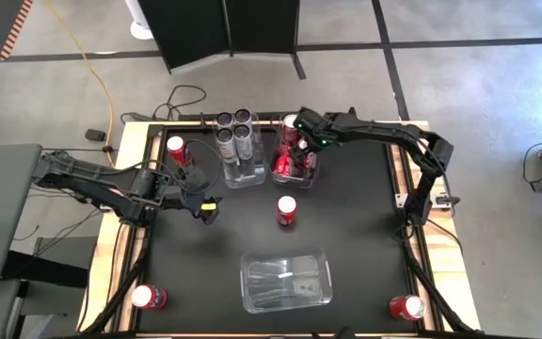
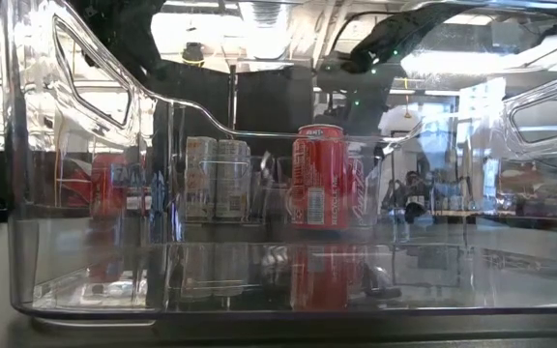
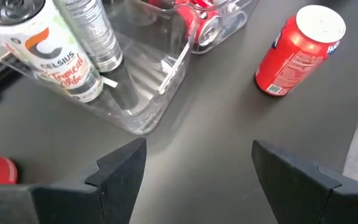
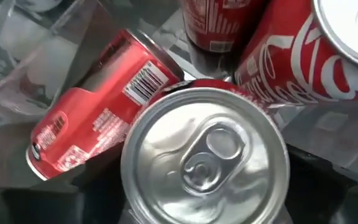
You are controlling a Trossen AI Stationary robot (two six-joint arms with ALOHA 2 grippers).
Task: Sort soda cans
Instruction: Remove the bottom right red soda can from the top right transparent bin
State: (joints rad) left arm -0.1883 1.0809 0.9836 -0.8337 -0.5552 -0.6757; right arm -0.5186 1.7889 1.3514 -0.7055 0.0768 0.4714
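The right gripper [image 1: 294, 125] hangs over the bin [image 1: 310, 177] of red cans [image 1: 290, 160] with fingers spread around an upright red can [image 4: 204, 158], while the left gripper [image 1: 207, 204] waits released near the bin of silver cans [image 1: 236, 132], a lone red can [image 1: 287, 211] standing mid-table.

Grey floor [image 1: 497, 104], dark folding screen [image 1: 229, 28]
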